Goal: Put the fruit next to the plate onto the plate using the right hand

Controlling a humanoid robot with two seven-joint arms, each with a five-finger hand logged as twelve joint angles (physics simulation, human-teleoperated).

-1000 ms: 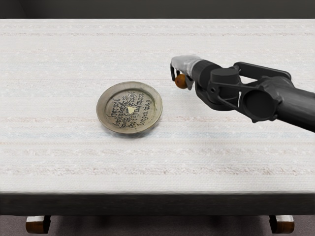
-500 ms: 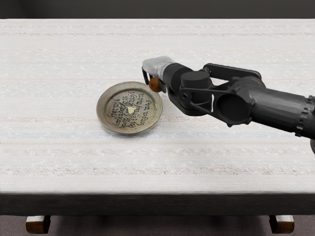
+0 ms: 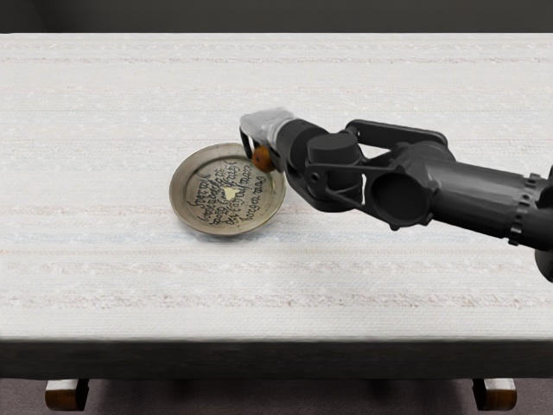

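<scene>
1. Tabletop [image 3: 130, 277]: we log a pale, whitish woven surface with faint horizontal bands. It fills most of the head view. A dark front edge [image 3: 276, 356] runs along the bottom, with two brown feet [image 3: 66, 393] showing beneath its corners.

2. Plate [image 3: 207, 212]: round and bronze-grey, lying flat on the tabletop a little left of centre. Dark script [image 3: 212, 186] covers its face, and a small pale mark [image 3: 229, 193] sits at its middle.

3. Fruit [image 3: 261, 158]: a small orange-brown ball. We place it at the plate's 2 o'clock, over the rim. We cannot tell whether it touches the plate or hangs just above it.

4. Right robot hand [image 3: 263, 138]: it has a light grey back and dark fingers [image 3: 245, 143], which are clamped around the fruit. It sits at the plate's 2 o'clock edge and hides a short stretch of the rim there.

5. Arm [image 3: 415, 186]: black and jointed, it enters from the picture's right edge. It runs towards 10 o'clock to reach the hand. Its bulk covers the tabletop just off the plate's 3 o'clock side and stands apart from the plate.

6. Surroundings: we record a dark band beyond the tabletop's far edge, at 12 o'clock.
</scene>
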